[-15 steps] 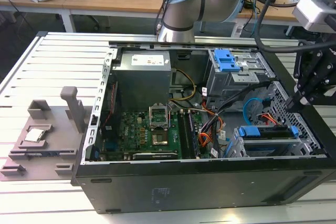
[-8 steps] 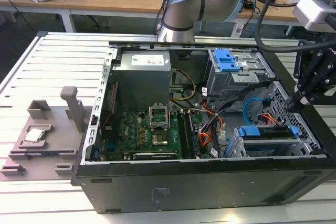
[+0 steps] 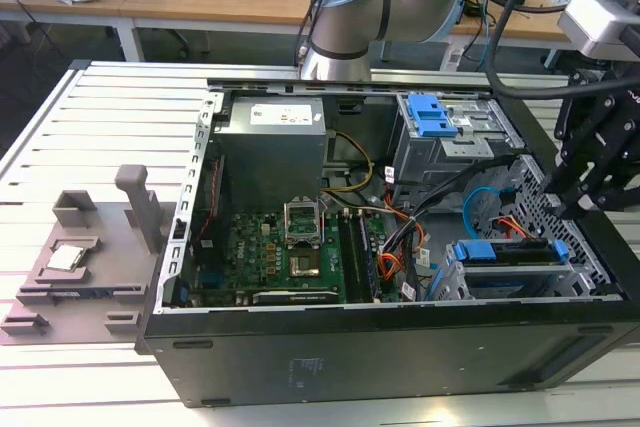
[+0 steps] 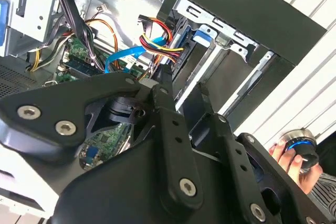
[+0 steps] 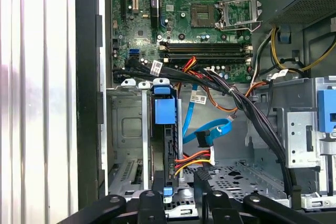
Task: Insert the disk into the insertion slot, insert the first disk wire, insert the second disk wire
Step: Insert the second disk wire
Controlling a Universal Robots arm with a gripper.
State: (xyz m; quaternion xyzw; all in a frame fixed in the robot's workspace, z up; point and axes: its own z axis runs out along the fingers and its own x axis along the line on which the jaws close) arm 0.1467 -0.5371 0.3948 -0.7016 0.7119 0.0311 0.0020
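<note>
Pale slatted surface carries an open computer case lying on its side, with a grey fixture beside it at the exterior view's left. At the case's other end the gripper hovers over the insertion slot, jaws parted and empty. The disk sits in that slot. Just beside it a flat blue data cable loops, its dark plug apart from the disk. A red, yellow and black power lead lies close by; whether it is plugged in I cannot tell. A thick black cable bundle crosses between the motherboard and the taller cage. In the second wrist view a hand rests on a round knob.
</note>
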